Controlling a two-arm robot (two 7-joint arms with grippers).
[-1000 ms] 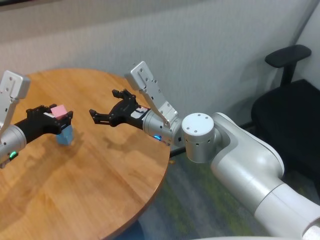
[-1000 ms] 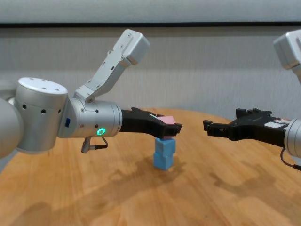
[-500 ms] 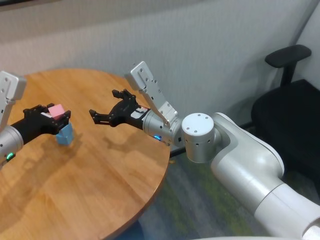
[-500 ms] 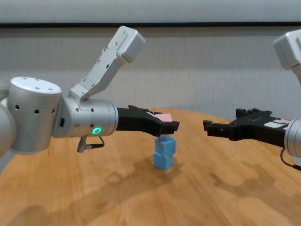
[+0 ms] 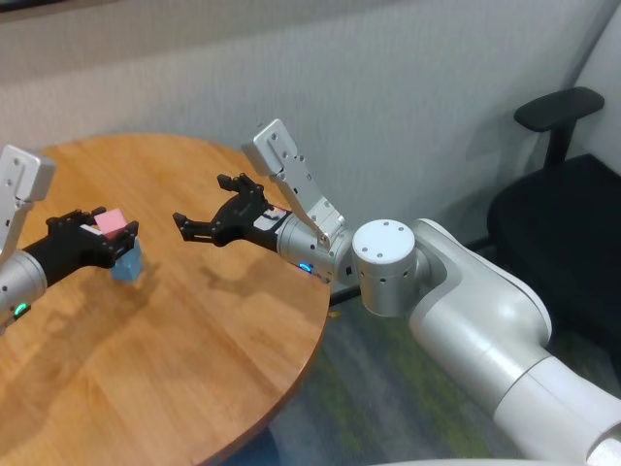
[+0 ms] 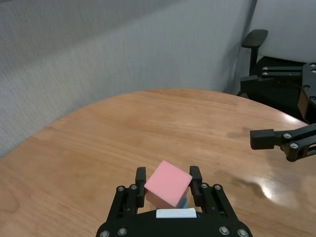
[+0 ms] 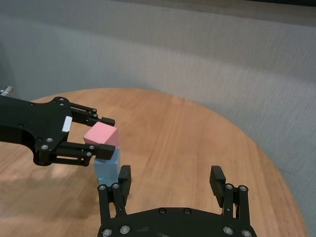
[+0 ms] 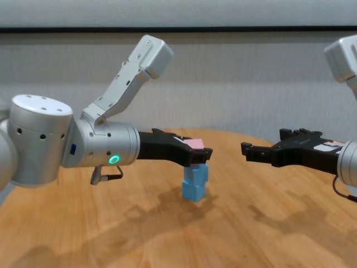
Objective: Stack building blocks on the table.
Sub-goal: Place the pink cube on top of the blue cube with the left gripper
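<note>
Two light blue blocks (image 8: 195, 181) stand stacked on the round wood table (image 5: 194, 330), also seen in the head view (image 5: 126, 262). My left gripper (image 8: 201, 152) is shut on the pink block (image 8: 193, 143) and holds it right over the stack's top. The pink block (image 6: 168, 183) sits turned between the fingers (image 6: 140, 178). In the right wrist view the pink block (image 7: 101, 135) sits at the upper blue block (image 7: 107, 167); I cannot tell if they touch. My right gripper (image 5: 201, 199) is open and empty, hovering over the table to the right of the stack.
A black office chair (image 5: 563, 184) stands beyond the table at the far right, by a grey wall. The table's curved edge (image 5: 315, 320) runs under my right forearm. Bare wood lies in front of the stack.
My left gripper has barely moved, keeping the pink block over the blue stack. My right arm has not moved.
</note>
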